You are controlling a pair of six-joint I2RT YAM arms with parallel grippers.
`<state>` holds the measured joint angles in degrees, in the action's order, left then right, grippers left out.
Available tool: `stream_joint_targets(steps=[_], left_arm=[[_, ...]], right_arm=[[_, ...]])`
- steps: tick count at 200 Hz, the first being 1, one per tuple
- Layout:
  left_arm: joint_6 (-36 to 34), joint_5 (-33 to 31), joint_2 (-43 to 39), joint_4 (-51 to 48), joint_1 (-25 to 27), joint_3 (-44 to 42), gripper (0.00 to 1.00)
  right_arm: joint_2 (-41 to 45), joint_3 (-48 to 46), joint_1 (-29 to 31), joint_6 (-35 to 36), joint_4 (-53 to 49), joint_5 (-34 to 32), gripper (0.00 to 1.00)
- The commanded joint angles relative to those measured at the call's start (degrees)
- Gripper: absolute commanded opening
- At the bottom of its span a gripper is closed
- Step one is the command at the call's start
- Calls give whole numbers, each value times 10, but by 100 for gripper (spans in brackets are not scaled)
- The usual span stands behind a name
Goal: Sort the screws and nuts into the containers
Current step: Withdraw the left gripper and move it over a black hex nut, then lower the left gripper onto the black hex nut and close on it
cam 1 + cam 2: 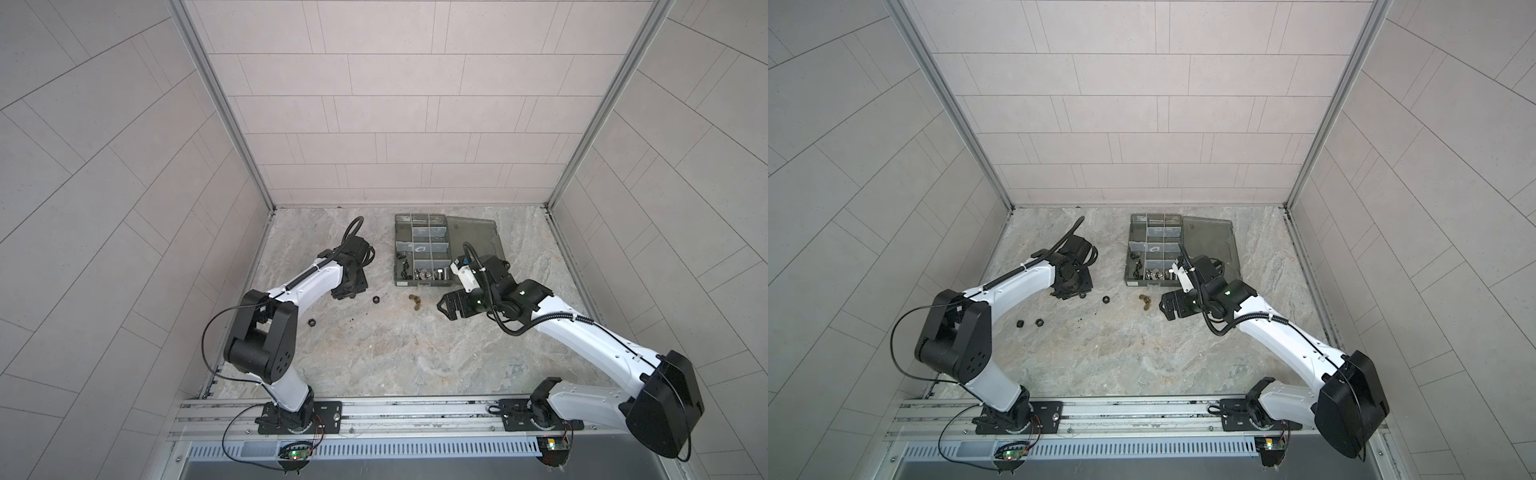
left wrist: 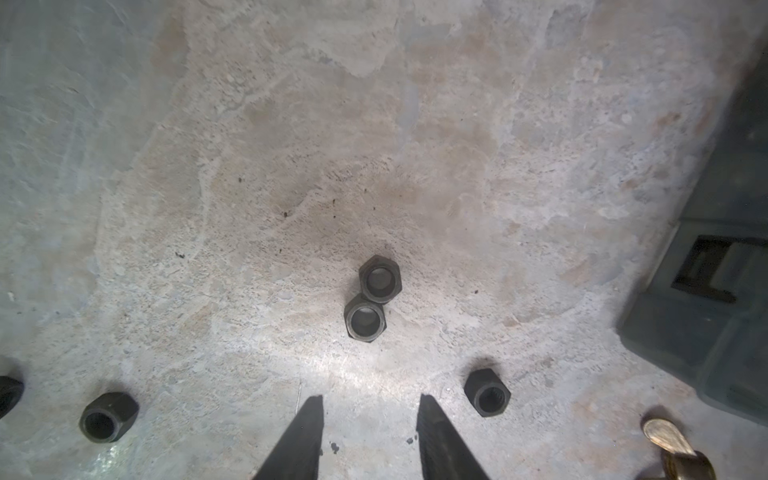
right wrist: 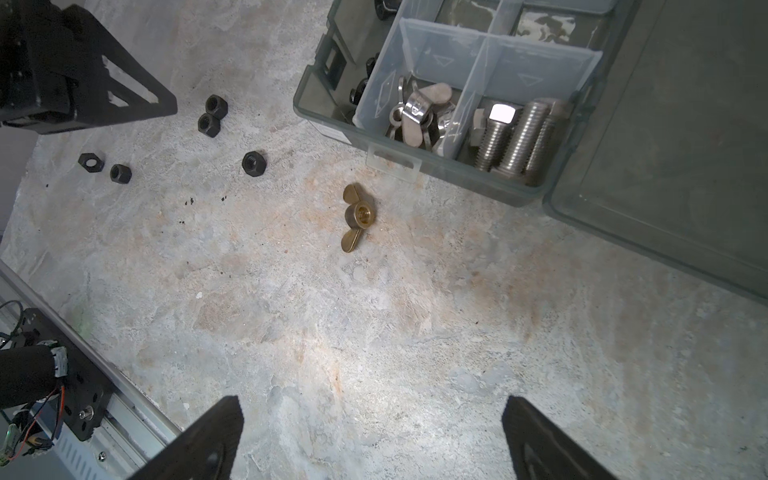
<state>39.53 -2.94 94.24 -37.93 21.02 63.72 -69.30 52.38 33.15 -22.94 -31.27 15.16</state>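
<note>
Sorting partly done: three silver screws (image 3: 511,137) lie side by side in the corner compartment of the organizer box (image 3: 332,120), against the hinge side. Silver wing nuts (image 3: 419,112) are heaped in the compartment alongside, like kept with like. The lid (image 3: 685,145) lies folded flat on the table (image 3: 374,332), on the side of the box away from the loose parts, evidently so both arms can drop pieces in from above. Dark shapes in the next compartment along appear to be black nuts, though the box wall hides most of them.

A brass wing nut (image 3: 357,217) rests alone just outside the wall that closes off the screw and wing-nut compartments. Farther from the box, five black hex nuts (image 3: 253,163) are scattered, two of them touching. The left gripper (image 2: 371,401) hangs low over the table, well clear of the box and just short of that touching pair (image 2: 372,297). Its jaws are partly parted and hold nothing, a gap that looks set for picking a single nut. The right gripper (image 3: 372,405), nearer the box, is spread wide and empty, facing the brass wing nut, probably its next target.
</note>
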Motion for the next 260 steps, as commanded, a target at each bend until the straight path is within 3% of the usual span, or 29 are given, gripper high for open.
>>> stream_joint_targets(steps=[1, 75, 134, 223, 260], left_arm=[[-4, 27, -5, 31, 5, -16, 43], [5, 31, 71, 44, 82, 31, 51], [6, 25, 99, 41, 94, 45, 51], [5, 24, 129, 38, 96, 50, 41], [3, 22, 133, 32, 96, 58, 31]], right_arm=[[11, 7, 7, -9, -4, -16, 99], [11, 11, 7, -6, -12, -16, 99], [25, 4, 6, 0, -22, -25, 99], [29, -2, 5, 3, -22, -24, 99], [28, 1, 3, 5, -22, -24, 99]])
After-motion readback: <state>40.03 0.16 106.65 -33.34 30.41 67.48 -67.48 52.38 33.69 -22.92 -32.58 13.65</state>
